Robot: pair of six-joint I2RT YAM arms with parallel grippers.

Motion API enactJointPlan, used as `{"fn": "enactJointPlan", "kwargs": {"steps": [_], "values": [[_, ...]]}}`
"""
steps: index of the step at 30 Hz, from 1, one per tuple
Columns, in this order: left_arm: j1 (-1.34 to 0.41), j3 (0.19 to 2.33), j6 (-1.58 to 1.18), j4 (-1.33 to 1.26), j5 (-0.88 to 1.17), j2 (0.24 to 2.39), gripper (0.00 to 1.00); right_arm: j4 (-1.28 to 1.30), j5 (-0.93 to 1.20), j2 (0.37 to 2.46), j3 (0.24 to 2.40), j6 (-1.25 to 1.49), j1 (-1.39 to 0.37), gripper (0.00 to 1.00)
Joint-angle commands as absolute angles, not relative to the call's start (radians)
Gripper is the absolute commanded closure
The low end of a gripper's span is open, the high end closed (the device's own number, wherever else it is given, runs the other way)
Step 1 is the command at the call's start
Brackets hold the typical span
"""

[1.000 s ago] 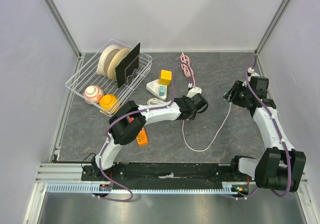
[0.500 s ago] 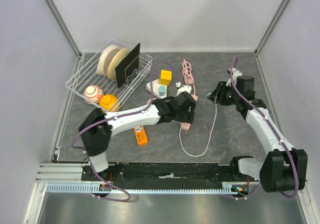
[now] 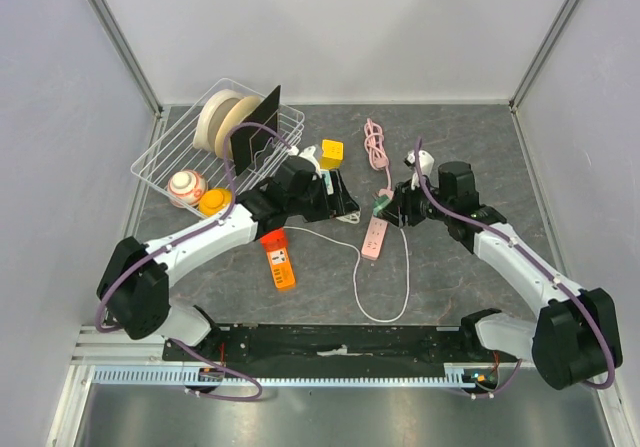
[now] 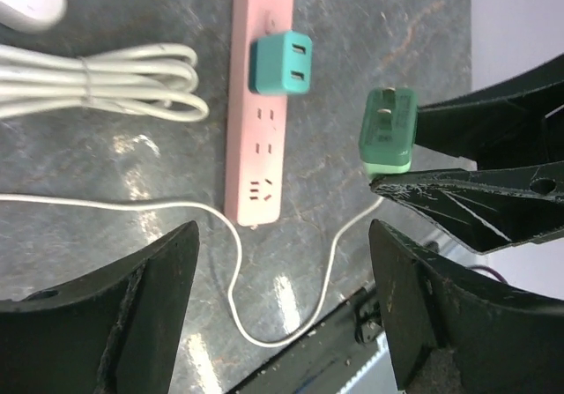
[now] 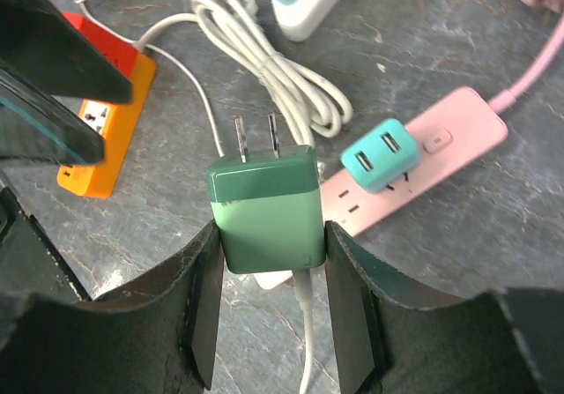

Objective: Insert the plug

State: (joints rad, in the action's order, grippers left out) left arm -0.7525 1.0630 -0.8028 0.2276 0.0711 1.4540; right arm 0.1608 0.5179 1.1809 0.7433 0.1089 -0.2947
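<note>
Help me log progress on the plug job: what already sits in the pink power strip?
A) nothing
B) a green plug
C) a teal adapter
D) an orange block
C: the teal adapter is seated in the pink power strip, while the green plug is held apart from it in the right gripper.

Dark mottled table top (image 3: 440, 287) — plain pale walls (image 3: 330, 27) around it

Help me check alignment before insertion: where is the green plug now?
In the right wrist view the green plug sits centre frame, clamped in the right gripper, prongs free, just beside the pink power strip and its teal adapter.
</note>
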Motion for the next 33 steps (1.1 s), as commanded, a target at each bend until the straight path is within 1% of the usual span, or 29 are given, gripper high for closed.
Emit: {"fn": "enactJointPlan", "kwargs": {"steps": [1,7,11,17,20,21,23,24,26,27,29,30,31,33], "values": [[-0.752,1.032,-0.89,0.048,0.27,1.433,0.18,0.029,0.598,1.149,0.739,0.057,-0.331,0.97],[-0.752,1.008,-0.931,-0.037,0.316,1.434,0.2,0.014,0.592,1.161,0.745,0.041,-0.396,0.96],[-0.752,1.003,-0.942,-0.043,0.319,1.45,0.23,0.012,0.586,1.172,0.752,0.037,-0.425,0.96],[-0.752,0.993,-0.954,-0.008,0.281,1.473,0.29,0.009,0.587,1.17,0.759,0.04,-0.445,0.96],[-0.752,0.992,-0.956,-0.02,0.282,1.48,0.35,-0.02,0.589,1.175,0.758,0.048,-0.452,0.96],[-0.752,0.994,-0.956,-0.021,0.285,1.485,0.39,-0.023,0.589,1.177,0.758,0.049,-0.454,0.96],[-0.752,0.993,-0.956,-0.025,0.287,1.483,0.44,-0.028,0.586,1.18,0.756,0.055,-0.459,0.96],[-0.752,0.991,-0.956,-0.026,0.29,1.483,0.53,-0.029,0.586,1.18,0.756,0.057,-0.457,0.96],[-0.752,0.988,-0.954,-0.032,0.294,1.48,0.62,-0.038,0.584,1.181,0.753,0.064,-0.459,0.96],[-0.752,0.985,-0.956,-0.034,0.295,1.477,0.76,-0.043,0.583,1.181,0.752,0.067,-0.462,0.96],[-0.752,0.983,-0.96,-0.037,0.301,1.473,0.88,-0.055,0.583,1.181,0.749,0.078,-0.463,0.96],[-0.752,0.979,-0.963,-0.037,0.304,1.471,0.98,-0.058,0.58,1.181,0.747,0.081,-0.465,0.94],[-0.752,0.977,-0.971,-0.037,0.305,1.468,0.98,-0.063,0.578,1.181,0.749,0.083,-0.466,0.83],[-0.749,0.965,-0.988,-0.035,0.301,1.453,0.98,-0.067,0.572,1.177,0.749,0.095,-0.465,0.65]]}}
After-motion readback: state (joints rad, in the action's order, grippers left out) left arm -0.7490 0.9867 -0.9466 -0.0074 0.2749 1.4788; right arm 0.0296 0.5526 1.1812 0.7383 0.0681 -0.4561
